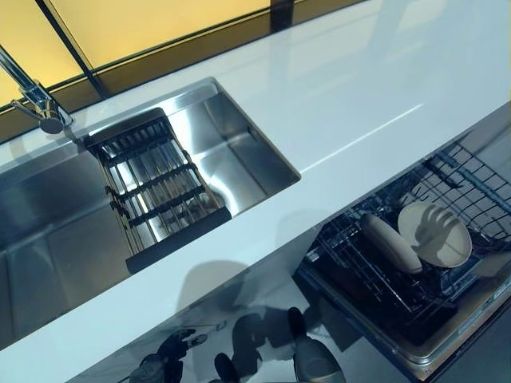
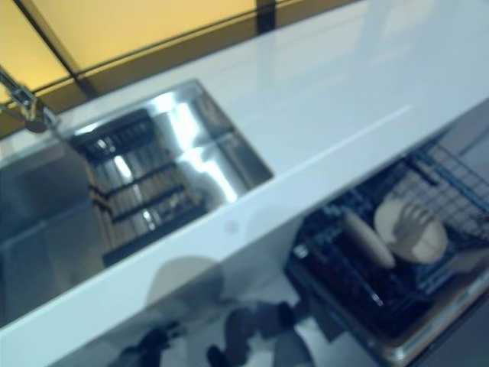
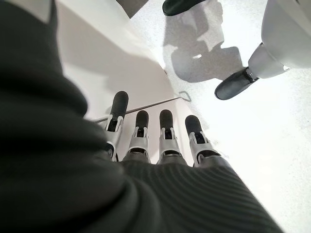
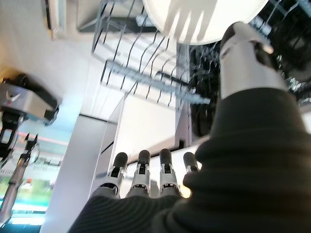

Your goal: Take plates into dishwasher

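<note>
Plate (image 4: 204, 17) sits in dishwasher rack (image 4: 146, 73), beyond right hand (image 4: 146, 182).

Two cream plates sit in the dark wire dishwasher rack (image 1: 375, 271), pulled out below the white counter's front edge. One plate (image 1: 435, 234) lies tilted, its round face turned upward; the other plate (image 1: 390, 243) stands on edge just beside it, toward the sink side.

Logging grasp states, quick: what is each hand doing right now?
Left hand: open, fingers straight, holding nothing.
Right hand: open, fingers straight, holding nothing.
</note>
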